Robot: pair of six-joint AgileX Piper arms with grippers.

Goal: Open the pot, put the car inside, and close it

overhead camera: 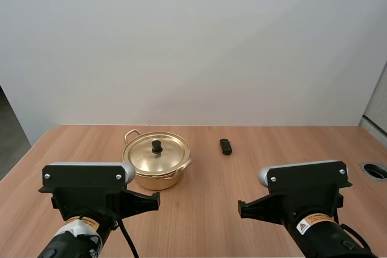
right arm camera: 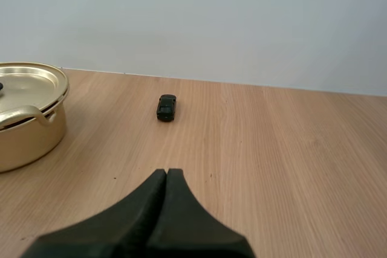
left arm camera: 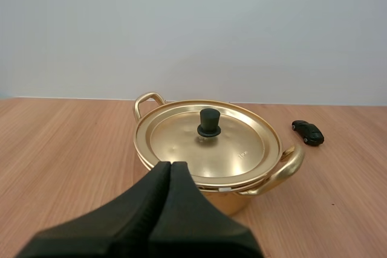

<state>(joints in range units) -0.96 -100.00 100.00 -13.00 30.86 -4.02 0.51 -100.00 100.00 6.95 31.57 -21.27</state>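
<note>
A golden pot (overhead camera: 157,162) (left arm camera: 211,161) (right arm camera: 24,119) stands on the wooden table, its lid (overhead camera: 156,152) (left arm camera: 208,140) on, with a black knob (overhead camera: 156,146) (left arm camera: 209,122) in the middle. A small black toy car (overhead camera: 225,146) (left arm camera: 308,132) (right arm camera: 166,107) lies to the pot's right. My left gripper (left arm camera: 170,166) is shut on nothing, just short of the pot's near rim. My right gripper (right arm camera: 166,173) is shut too, well back from the car.
The table (overhead camera: 242,179) is bare wood with free room around the pot and car. A round cable hole (overhead camera: 375,170) sits at the table's right edge. A plain white wall stands behind.
</note>
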